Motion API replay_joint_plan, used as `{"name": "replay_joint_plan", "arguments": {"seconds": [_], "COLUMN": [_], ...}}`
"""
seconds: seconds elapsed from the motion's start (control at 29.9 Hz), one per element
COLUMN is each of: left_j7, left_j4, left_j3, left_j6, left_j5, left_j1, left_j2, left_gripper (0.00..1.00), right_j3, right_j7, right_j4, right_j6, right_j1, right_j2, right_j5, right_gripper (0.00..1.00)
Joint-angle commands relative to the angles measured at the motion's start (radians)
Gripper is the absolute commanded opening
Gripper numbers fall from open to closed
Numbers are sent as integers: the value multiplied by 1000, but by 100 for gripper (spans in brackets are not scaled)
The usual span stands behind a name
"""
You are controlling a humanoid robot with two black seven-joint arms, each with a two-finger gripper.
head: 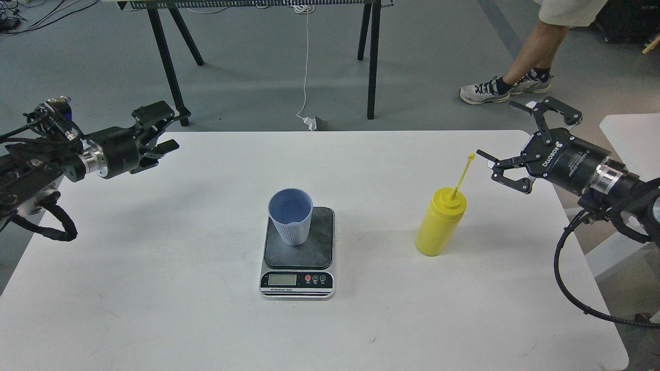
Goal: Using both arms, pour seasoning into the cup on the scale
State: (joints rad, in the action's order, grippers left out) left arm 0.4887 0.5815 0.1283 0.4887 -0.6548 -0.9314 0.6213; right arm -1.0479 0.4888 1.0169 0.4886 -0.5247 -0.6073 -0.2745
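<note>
Mid-table: blue-grey cup [291, 215] upright on scale [298, 252] platform, toward its back-left. Yellow squeeze bottle [440, 222] stands to the right, apart from scale, cap strap [463, 175] sticking up. Right gripper [508, 138] just beyond bottle, jaws wide apart, empty. Left gripper [161, 133] at far left edge of white table [154, 288], jaws apart, empty. Behind: trestle legs [166, 56], white cable [306, 67], person's sneakers [502, 87].

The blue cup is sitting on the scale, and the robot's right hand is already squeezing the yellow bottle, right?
Not quite. The blue cup does sit on the scale, but the head view shows the right gripper open and apart from the yellow bottle, which stands alone on the table.
</note>
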Motion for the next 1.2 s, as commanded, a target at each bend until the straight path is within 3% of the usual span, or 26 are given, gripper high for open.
{"name": "replay_joint_plan", "arguments": {"seconds": [0.0,0.43,1.17], "left_j7": [0,0,0], "left_j4": [0,-2,-2], "left_j3": [45,91,106], "left_j6": [0,0,0], "left_j5": [32,152,205], "left_j1": [-3,-43,-27], "left_j2": [6,35,57], "left_gripper": [99,99,99], "right_j3": [84,77,22], "right_j7": [0,0,0], "right_j4": [-83,-182,-210], "right_j6": [0,0,0], "right_j1": [-104,-133,-138], "right_j2": [7,150,170], "right_j5": [5,5,5], "right_gripper": [99,99,99]}}
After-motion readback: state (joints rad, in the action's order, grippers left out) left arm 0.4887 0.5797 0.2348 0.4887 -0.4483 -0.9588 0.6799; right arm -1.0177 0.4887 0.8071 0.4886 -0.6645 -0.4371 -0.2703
